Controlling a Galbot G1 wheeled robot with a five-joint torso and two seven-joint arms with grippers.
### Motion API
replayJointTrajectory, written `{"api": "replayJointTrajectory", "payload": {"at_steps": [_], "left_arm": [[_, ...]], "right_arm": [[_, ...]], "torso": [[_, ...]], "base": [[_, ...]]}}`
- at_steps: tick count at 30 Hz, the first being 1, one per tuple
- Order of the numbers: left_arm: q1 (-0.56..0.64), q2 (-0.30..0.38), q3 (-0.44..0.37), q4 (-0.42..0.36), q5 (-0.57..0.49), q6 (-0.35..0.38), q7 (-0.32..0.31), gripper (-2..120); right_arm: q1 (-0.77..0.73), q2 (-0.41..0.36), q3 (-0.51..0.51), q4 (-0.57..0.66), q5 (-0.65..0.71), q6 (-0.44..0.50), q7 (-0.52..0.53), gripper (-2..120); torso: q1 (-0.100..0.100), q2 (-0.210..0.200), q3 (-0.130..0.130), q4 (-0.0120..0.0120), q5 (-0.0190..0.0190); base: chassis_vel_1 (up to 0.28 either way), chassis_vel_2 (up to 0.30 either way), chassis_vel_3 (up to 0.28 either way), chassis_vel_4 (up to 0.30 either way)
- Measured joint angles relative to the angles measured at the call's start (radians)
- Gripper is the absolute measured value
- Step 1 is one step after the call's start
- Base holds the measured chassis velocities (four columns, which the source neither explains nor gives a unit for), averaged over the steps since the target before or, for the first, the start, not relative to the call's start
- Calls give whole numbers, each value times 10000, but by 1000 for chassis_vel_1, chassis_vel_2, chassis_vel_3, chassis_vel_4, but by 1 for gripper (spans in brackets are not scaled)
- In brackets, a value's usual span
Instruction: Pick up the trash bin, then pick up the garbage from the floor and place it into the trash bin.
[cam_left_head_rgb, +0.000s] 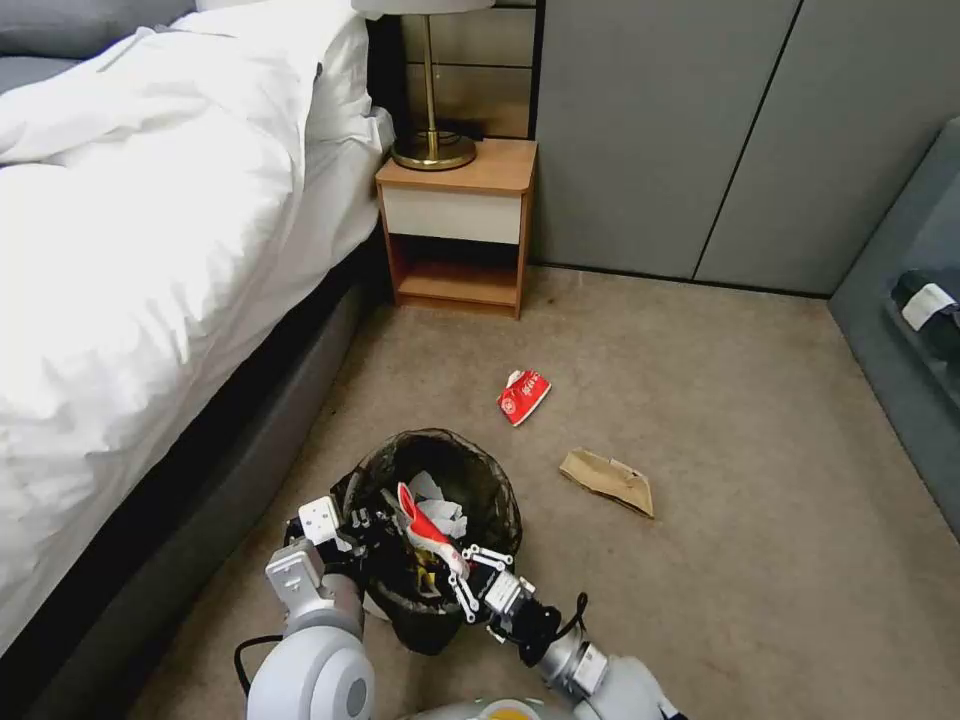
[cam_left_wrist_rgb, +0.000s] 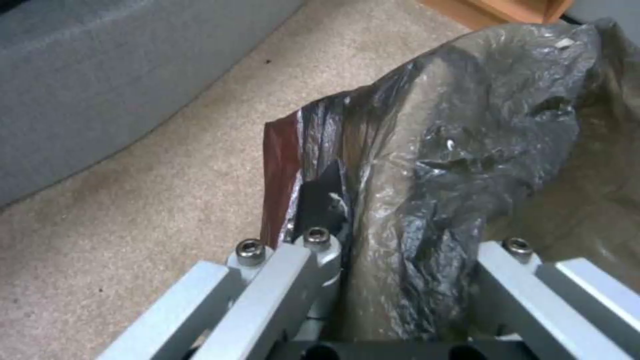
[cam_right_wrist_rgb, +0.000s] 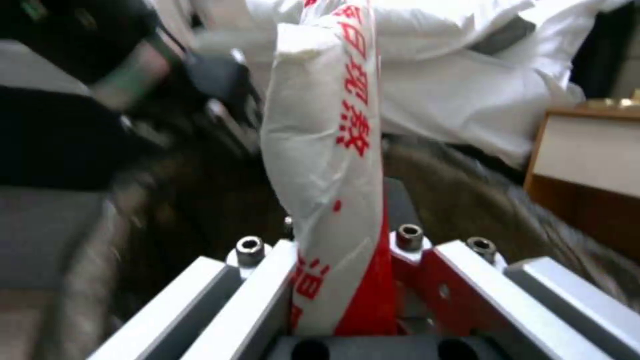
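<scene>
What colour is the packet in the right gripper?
White with red printing, clearest in the right wrist view: packet, right gripper.

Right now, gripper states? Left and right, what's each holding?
Left gripper: part open at the trash bin, around its bag-lined rim.
Right gripper: shut on a red-and-white packet, held over the bin's mouth.

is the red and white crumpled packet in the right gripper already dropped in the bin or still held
Held: the right gripper is shut on the red-and-white crumpled packet, over the open mouth of the bag-lined trash bin.
</scene>
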Motion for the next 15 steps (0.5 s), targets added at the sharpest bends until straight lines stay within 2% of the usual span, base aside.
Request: {"api": "replayJointTrajectory", "payload": {"at_steps": [4, 6, 7, 9, 11, 13, 14, 15], "left_arm": [[0, 0, -1, 0, 0, 0, 0, 75], [0, 0, -1, 0, 0, 0, 0, 75], [0, 0, -1, 0, 0, 0, 0, 75], [0, 0, -1, 0, 0, 0, 0, 75], [0, 0, -1, 0, 0, 0, 0, 75], [0, 0, -1, 1, 0, 0, 0, 75], [0, 0, -1, 1, 0, 0, 0, 75], [0, 0, -1, 0, 0, 0, 0, 75]], "right_arm": [[121, 46, 44, -185, 63, -94, 162, 0], [147, 55, 34, -209, 71, -138, 222, 8], [147, 55, 34, -209, 71, -138, 222, 8], [192, 84, 7, -235, 70, -165, 254, 20], [206, 92, -3, -237, 71, -177, 263, 24], [274, 104, -14, -212, 70, -233, 287, 33], [274, 104, -14, -212, 70, -233, 287, 33], [315, 117, -14, -177, 66, -255, 294, 41]], "torso": [[1, 0, 2, -2, 7], [0, -1, 2, -3, 6], [0, -1, 2, -3, 6], [0, -1, 2, -4, 8], [0, -1, 2, -3, 9], [0, -1, 3, -4, 9], [0, -1, 3, -4, 9], [1, -1, 2, -3, 8]], "base": [[0, 0, 0, 0], [0, 0, 0, 0], [0, 0, 0, 0], [0, 0, 0, 0], [0, 0, 0, 0], [0, 0, 0, 0], [0, 0, 0, 0], [0, 0, 0, 0]]}}
